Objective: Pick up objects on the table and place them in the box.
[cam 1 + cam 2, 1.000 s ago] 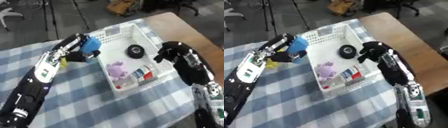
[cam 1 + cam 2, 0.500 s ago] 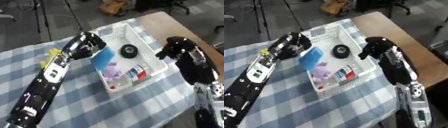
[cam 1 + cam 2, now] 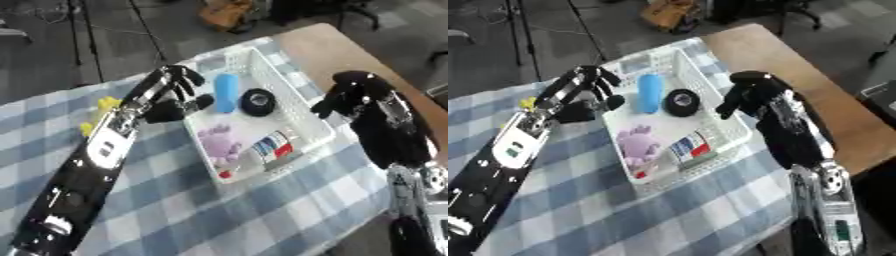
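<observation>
One table fills the views, most of it under a blue-and-white checked cloth (image 3: 262, 210), with bare brown wood (image 3: 350, 55) showing along its far right side; beyond it lies a dark floor with thin stand legs at the far left and a tan bundle at the far edge. One white box (image 3: 302, 107), a slotted plastic basket, sits on the cloth near the table's far side, tilted askew in the views. Four things lie inside it: one light blue cylinder (image 3: 226, 93) at the far left, one black ring-shaped roll (image 3: 258, 102) just beside it to the right, one purple plush toy (image 3: 219, 144) nearer, and one clear bottle with a red, white and blue label (image 3: 273, 146) to the right of the toy; its printing is too small to read. A small red spot shows at the basket's near corner. One yellow thing (image 3: 103, 107) lies on the cloth left of the box, partly hidden by the arm. The left hand (image 3: 175, 92) hovers at the box's left rim with its fingers spread and fairly straight, holding nothing. The right hand (image 3: 750, 95) hangs at the box's right rim, its fingers bent downward; they are clear of the rim and hold nothing. A pale marking on the left forearm is unreadable.
</observation>
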Motion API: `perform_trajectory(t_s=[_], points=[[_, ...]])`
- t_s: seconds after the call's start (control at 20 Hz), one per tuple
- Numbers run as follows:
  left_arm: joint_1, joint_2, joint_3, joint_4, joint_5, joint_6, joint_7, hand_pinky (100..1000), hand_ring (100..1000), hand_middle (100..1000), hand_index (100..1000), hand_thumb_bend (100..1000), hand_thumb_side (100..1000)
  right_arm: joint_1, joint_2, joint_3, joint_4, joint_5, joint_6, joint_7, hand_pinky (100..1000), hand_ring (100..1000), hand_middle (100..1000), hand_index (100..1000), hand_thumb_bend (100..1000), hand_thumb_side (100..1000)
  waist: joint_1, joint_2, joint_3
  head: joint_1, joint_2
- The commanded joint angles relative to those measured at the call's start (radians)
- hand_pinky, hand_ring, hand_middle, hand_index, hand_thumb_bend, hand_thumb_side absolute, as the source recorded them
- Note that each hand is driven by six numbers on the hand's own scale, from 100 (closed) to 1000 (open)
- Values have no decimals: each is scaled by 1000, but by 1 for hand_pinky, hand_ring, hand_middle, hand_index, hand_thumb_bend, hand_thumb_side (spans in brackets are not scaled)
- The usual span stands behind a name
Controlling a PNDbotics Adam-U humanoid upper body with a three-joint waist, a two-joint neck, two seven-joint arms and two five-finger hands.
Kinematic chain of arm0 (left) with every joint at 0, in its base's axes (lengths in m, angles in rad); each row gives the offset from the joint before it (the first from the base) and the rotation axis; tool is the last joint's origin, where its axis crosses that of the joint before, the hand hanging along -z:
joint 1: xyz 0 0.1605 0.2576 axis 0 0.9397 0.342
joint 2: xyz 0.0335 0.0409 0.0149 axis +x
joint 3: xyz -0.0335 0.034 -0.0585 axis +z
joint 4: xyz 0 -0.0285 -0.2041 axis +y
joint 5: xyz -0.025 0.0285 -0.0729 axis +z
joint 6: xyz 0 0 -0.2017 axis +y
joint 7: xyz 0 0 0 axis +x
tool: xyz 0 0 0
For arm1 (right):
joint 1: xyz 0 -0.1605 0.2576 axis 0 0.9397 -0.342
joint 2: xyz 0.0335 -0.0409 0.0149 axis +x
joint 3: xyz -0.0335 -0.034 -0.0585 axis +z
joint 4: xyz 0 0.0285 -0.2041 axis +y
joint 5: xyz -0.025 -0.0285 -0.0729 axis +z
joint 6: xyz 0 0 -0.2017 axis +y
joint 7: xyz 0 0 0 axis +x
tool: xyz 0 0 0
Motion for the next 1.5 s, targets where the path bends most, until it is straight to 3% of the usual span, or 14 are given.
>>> perform_trajectory(t_s=[0.05,0.1,0.2,0.25,0.3,0.5,0.75,1.05,1.5], points=[[9,111,33,-126,-207,-5,90,694,743,779,856,896,638,-6,-14,-9,-21,3,-7,-2,636,503,557,767,100,783,-2,-116,16,-20,-11],[31,132,50,-169,-296,1,114,691,750,789,860,941,636,-6,-18,-12,-20,5,-10,-3,636,501,555,765,100,788,-2,-115,26,-27,-12],[84,165,90,-233,-370,27,153,659,741,781,850,944,660,-4,-28,-19,-14,10,-15,-5,636,500,554,764,100,791,-4,-114,48,-40,-11],[112,181,110,-258,-349,42,171,659,741,781,850,944,660,-3,-32,-22,-11,12,-18,-5,636,500,554,764,100,791,-4,-113,59,-46,-11],[133,194,123,-277,-317,55,180,655,734,774,838,884,733,-2,-36,-24,-8,14,-21,-5,636,497,552,761,100,795,-5,-113,66,-50,-12],[256,287,174,-389,-149,107,229,661,740,774,835,884,748,1,-56,-30,9,21,-37,1,636,494,549,759,100,801,-5,-110,100,-66,-17],[392,377,195,-469,-84,167,167,653,738,772,840,891,730,12,-87,-35,35,27,-57,10,635,487,544,755,100,816,0,-107,148,-74,1],[447,385,215,-480,-41,214,103,640,728,753,827,914,707,15,-97,-37,52,28,-69,18,635,485,541,753,100,820,0,-107,166,-74,15],[467,371,231,-498,-27,225,92,640,726,750,825,921,701,17,-97,-38,56,22,-69,21,635,485,540,753,100,820,0,-107,170,-77,17]])
